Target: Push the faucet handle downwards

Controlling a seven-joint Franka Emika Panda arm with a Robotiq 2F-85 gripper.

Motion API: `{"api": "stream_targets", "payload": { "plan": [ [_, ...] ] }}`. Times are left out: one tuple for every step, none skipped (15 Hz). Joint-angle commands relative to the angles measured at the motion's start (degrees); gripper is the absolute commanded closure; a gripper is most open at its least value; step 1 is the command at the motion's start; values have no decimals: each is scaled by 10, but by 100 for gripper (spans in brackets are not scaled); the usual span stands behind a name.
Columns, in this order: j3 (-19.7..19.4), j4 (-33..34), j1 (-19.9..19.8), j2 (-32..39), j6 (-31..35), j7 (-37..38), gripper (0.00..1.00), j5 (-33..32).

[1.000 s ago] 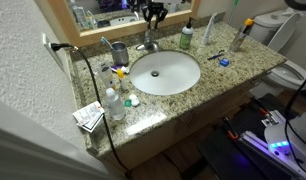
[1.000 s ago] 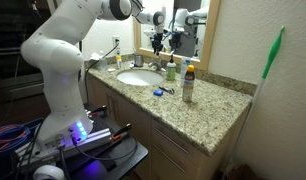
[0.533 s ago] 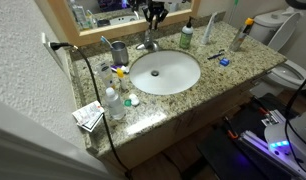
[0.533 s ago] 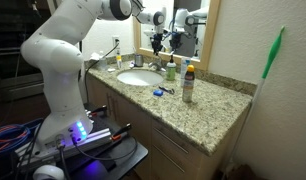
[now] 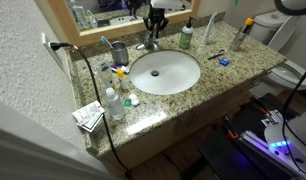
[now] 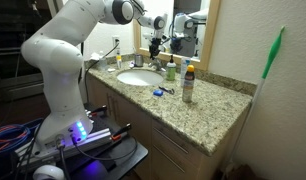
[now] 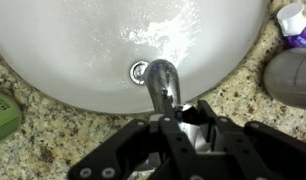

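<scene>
step: lining up, hand (image 5: 154, 30) hovers just above handle (image 5: 149, 43) | handle: upper centre, behind basin (image 5: 165, 72) | hand: open or closed, cannot tell | next: press straight down

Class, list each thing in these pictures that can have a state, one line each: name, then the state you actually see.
faucet handle, beneath the gripper; raised or lowered cannot be told.
gripper, over the handle; open or closed cannot be told, contact unclear.
spout, no stream visible.
basin, nothing lying in it.
cup, upright.
green bottle, upright.
</scene>
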Motion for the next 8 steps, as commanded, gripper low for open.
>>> {"api": "stream_targets", "payload": {
  "plan": [
    [-4, 2, -1, 18, -46, 16, 93, -5],
    [-5, 0, 1, 13, -41, 20, 79, -6],
    [-1, -1, -1, 6, -40, 17, 46, -2],
    [0, -2, -2, -7, -36, 12, 44, -1],
    [-1, -13, -2, -23, -31, 8, 39, -3],
    [0, -20, -3, -41, -26, 1, 31, -3],
    [-1, -30, -3, -60, -19, -4, 25, -4],
    [-2, -40, -4, -78, -11, -7, 17, -6]
  ]
}}
